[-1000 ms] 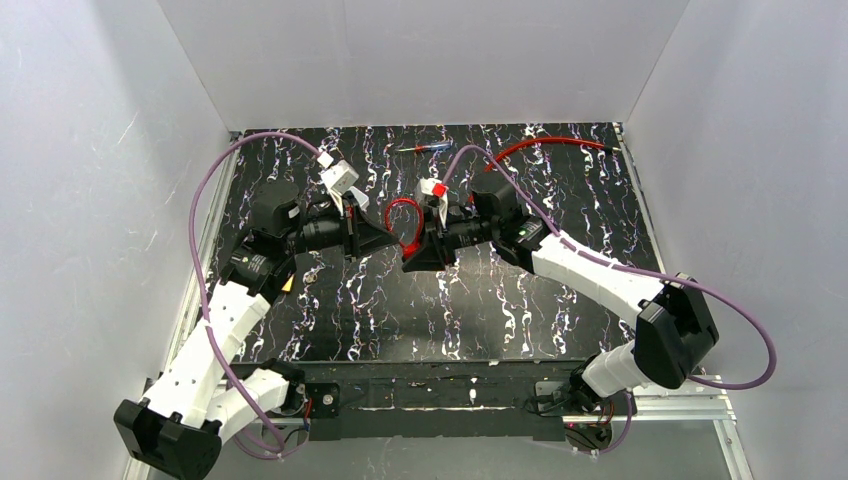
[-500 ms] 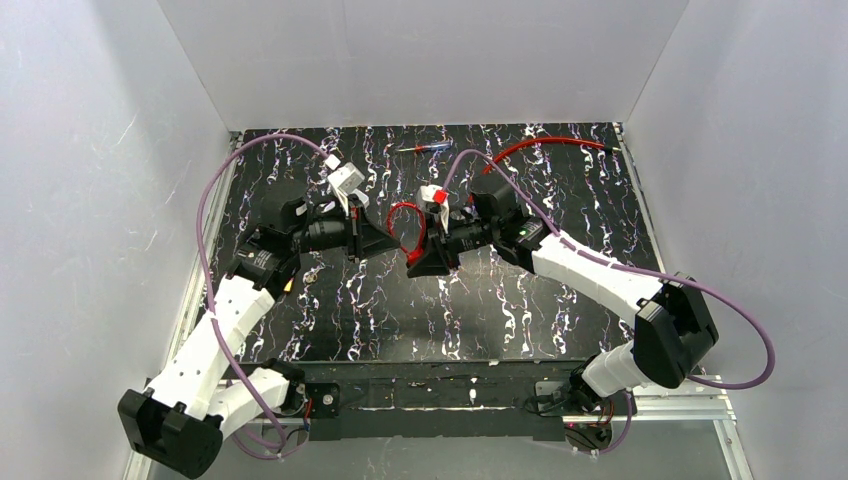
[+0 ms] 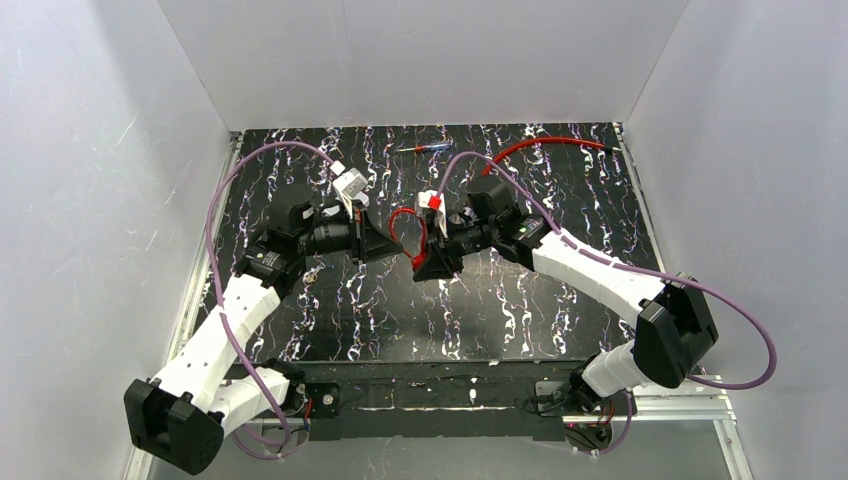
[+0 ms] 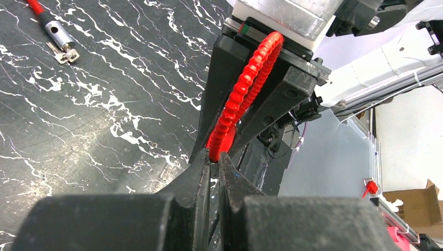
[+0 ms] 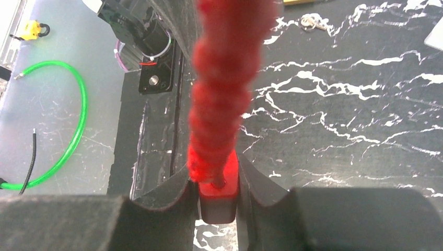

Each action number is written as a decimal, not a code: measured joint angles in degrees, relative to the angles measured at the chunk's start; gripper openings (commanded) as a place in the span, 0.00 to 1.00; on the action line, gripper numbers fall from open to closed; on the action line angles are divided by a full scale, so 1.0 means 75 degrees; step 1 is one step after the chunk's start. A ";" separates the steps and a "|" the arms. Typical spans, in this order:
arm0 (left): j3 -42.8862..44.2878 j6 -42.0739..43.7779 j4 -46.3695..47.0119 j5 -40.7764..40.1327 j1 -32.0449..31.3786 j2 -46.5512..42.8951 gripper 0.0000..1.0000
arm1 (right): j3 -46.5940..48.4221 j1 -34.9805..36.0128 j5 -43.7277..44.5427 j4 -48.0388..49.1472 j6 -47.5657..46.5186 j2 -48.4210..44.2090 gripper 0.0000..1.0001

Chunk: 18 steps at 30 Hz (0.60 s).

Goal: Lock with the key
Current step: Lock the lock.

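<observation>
A red ribbed cable (image 3: 403, 224) loops between my two grippers at the table's middle. My left gripper (image 3: 392, 243) is shut on the cable's end, which shows in the left wrist view (image 4: 241, 89) running from its tips (image 4: 214, 157) to the right gripper. My right gripper (image 3: 418, 262) is shut on the lock body (image 5: 218, 201), a red-topped dark block held between its fingers, with the cable (image 5: 224, 78) rising from it. A small key (image 4: 63, 54) lies on the table beside a metal cable end (image 4: 56, 32). Another small silver key (image 5: 312, 22) lies on the table.
A second red cable (image 3: 555, 143) lies at the back right, and a blue and red tool (image 3: 425, 148) at the back middle. Off the table's near edge are a green cable (image 5: 78, 104) and a yellow padlock (image 5: 31, 29). White walls close in three sides.
My left gripper has moved right toward the right gripper. The red loop between them has become smaller. The right gripper has shifted slightly toward me.
</observation>
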 measured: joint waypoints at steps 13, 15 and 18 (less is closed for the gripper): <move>-0.0764 -0.0460 0.0629 0.0079 -0.0064 -0.0070 0.00 | 0.0134 0.0291 0.0379 -0.0970 -0.0428 0.0160 0.01; -0.0819 -0.0460 0.0711 0.0079 -0.0070 -0.0099 0.00 | 0.0187 0.0291 0.0405 -0.1061 -0.0463 0.0163 0.01; -0.1023 -0.0458 0.0836 0.0102 -0.0096 -0.0207 0.00 | 0.0242 0.0312 0.0527 -0.1230 -0.0580 0.0184 0.01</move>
